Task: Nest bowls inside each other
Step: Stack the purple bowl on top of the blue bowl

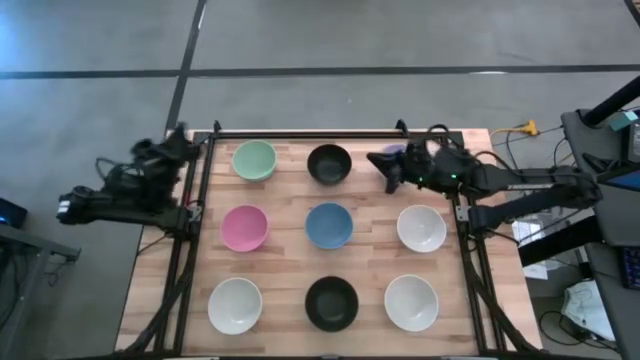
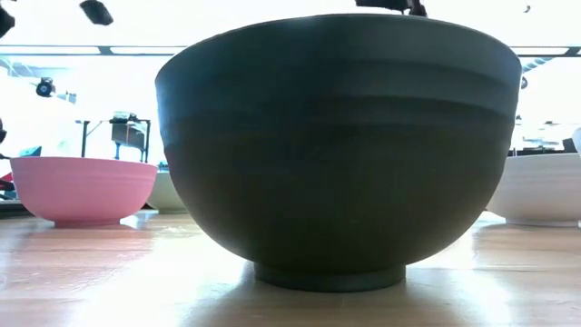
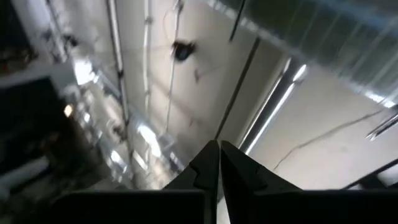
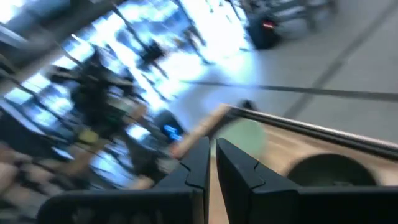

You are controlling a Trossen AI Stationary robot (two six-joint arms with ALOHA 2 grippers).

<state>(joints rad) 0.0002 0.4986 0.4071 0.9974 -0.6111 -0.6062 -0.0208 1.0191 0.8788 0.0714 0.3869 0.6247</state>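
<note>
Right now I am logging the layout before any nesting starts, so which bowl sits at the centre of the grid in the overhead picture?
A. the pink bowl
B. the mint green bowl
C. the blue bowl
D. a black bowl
C: in the high view the blue bowl lies in the middle of the grid, with the pink bowl on one side and a white bowl on the other.
</note>
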